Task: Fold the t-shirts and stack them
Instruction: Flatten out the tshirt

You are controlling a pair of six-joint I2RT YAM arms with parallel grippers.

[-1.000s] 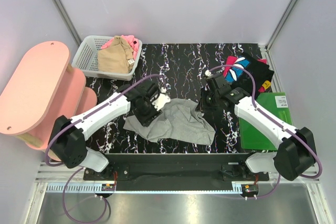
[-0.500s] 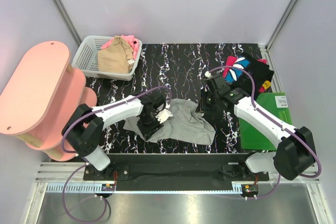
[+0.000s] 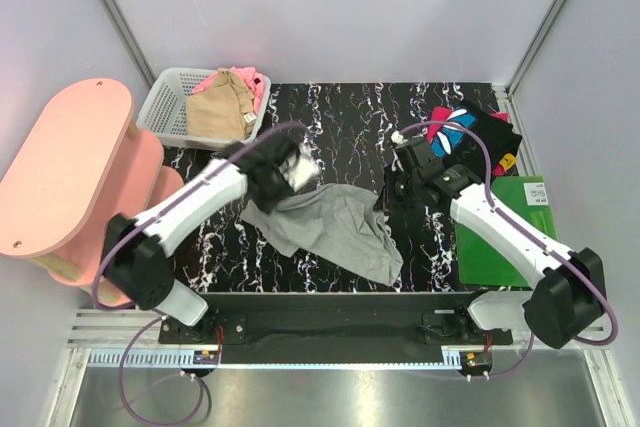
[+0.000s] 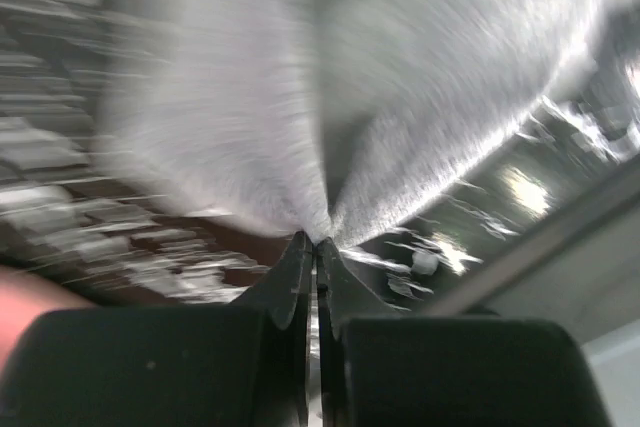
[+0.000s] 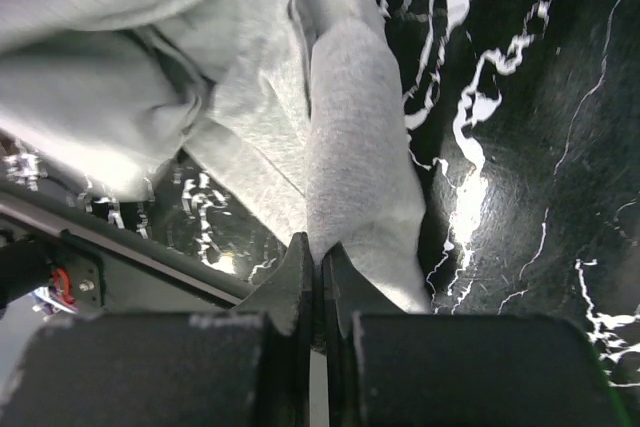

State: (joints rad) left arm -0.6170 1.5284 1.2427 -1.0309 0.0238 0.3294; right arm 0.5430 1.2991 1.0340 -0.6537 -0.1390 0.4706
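Though open before, L gripper (image 4: 316, 243) on tee (image 3: 338, 231)

Open tabletop (image 3: 350, 117) runs along the far side between the white basket (image 3: 160, 112) and the black printed tee (image 3: 485, 132) — the grey tee (image 3: 335, 232) fills the middle, pink shelf (image 3: 70, 167) crowding the left, green board (image 3: 515, 237) the right

A large light-grey cloth t-shirt (image 3: 335, 232) lies rumpled mid-bench (image 3: 340, 117); tan t-shirt (image 3: 218, 112) and bright pink t-shirt (image 3: 248, 79) heaped far-left; black printed t-shirt (image 3: 480, 132) far-right corner.
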